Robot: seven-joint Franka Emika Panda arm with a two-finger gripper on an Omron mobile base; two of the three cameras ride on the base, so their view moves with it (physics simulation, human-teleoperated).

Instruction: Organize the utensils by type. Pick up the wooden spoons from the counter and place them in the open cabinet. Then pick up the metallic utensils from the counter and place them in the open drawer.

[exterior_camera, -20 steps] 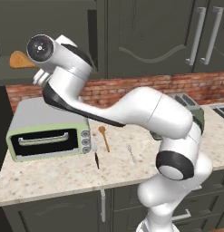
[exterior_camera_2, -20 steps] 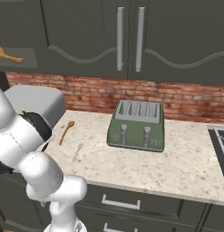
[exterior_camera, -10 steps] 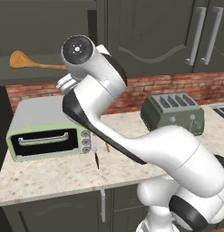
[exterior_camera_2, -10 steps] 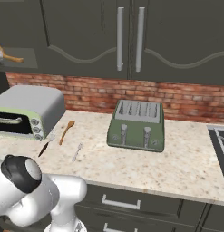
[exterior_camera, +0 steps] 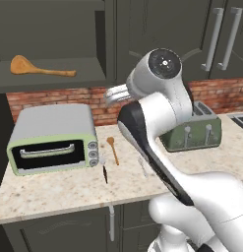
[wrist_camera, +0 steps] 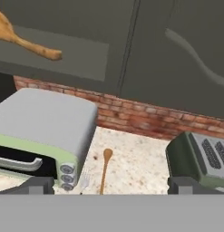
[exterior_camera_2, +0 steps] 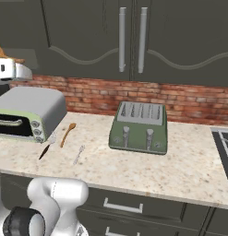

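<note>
A: Status — what changed?

B: Arm (exterior_camera: 157,123) has swung back from the cabinet (exterior_camera: 54,78) toward centre. Large wooden spoon (exterior_camera: 39,67) lies on the shelf inside; 1 of 2 stowed.

A: Gripper?

B: Gripper (wrist_camera: 109,183) hangs over the desk (exterior_camera: 69,187), fingertips wide apart, nothing between them.

A: Remaining?

B: Small wooden spoon (exterior_camera: 112,149) on desk just beside toaster oven (exterior_camera: 51,140); knife (exterior_camera: 104,172) and fork (exterior_camera: 142,166) nearby, apart. Open drawer not seen. Judgement: small spoon next — approx a quarter done.
</note>
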